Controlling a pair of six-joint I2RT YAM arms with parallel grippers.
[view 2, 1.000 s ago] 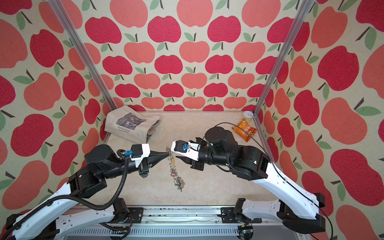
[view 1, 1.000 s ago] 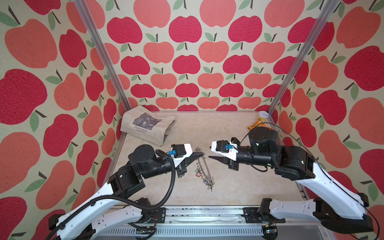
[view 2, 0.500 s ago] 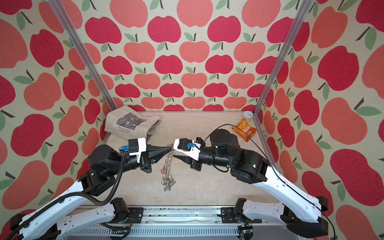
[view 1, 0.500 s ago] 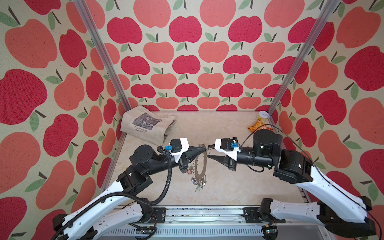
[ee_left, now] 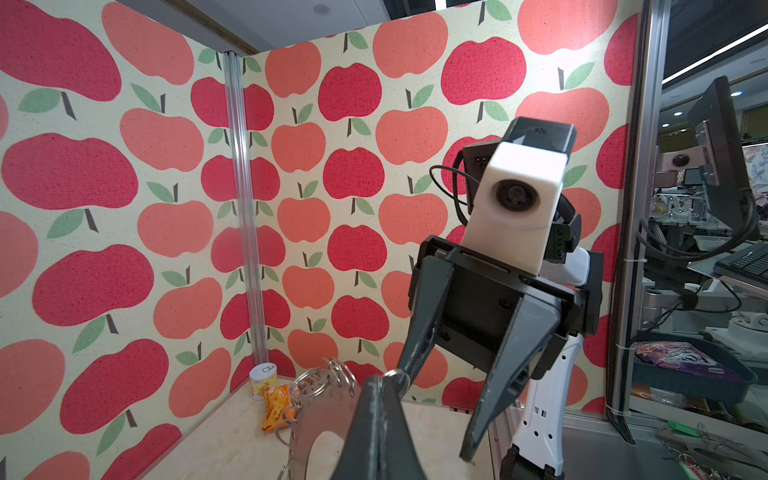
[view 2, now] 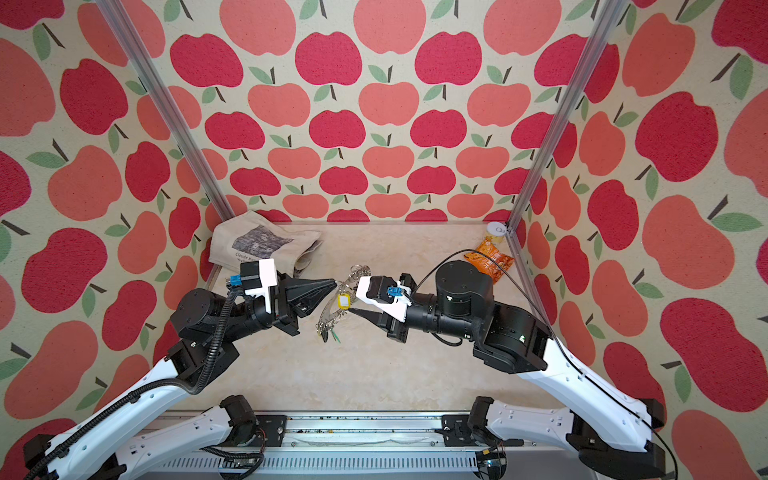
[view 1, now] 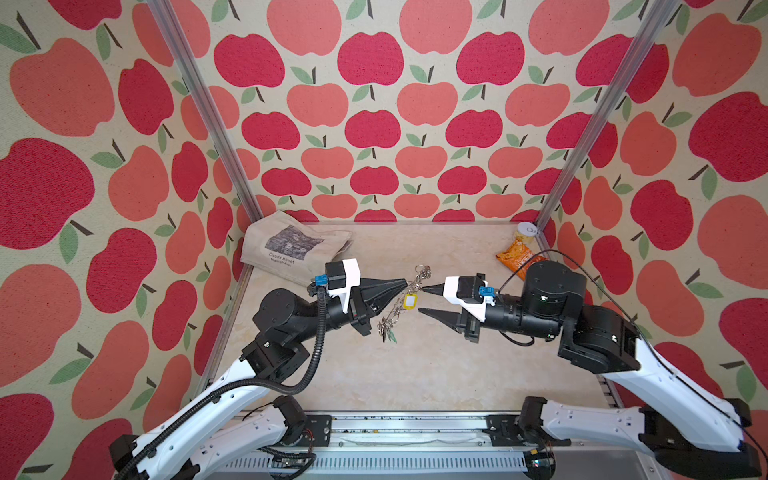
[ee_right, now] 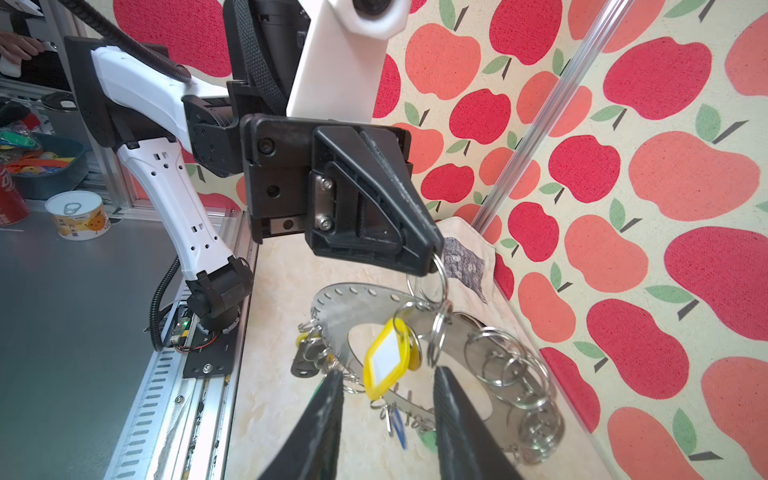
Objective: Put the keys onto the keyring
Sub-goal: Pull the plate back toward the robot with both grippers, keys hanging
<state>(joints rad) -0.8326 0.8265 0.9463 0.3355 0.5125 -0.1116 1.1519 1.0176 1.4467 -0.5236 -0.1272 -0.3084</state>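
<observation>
My left gripper [view 1: 405, 282] is shut on a small wire loop of the keyring [view 1: 397, 308], a flat grey plate that hangs in the air from it. A yellow-tagged key [view 1: 409, 301] dangles from a loop just under the grip, and several keys [view 1: 386, 332] hang at the plate's low end. In the right wrist view the yellow tag [ee_right: 388, 353] hangs between the tips of my open right gripper [ee_right: 386, 374], in front of the plate [ee_right: 353, 299]; contact cannot be told. In both top views the right gripper [view 2: 353, 297] faces the left gripper [view 2: 334, 282] tip to tip.
A folded cloth bag [view 1: 291, 245] lies at the back left. An orange snack packet [view 1: 515, 257] and a small can [view 1: 527, 232] sit in the back right corner. The arms' base rail [view 1: 374, 424] runs along the front edge.
My left gripper has lifted the keyring higher and the plate has swung, showing the yellow tag. The right gripper has risen toward it and its jaws have spread slightly.
</observation>
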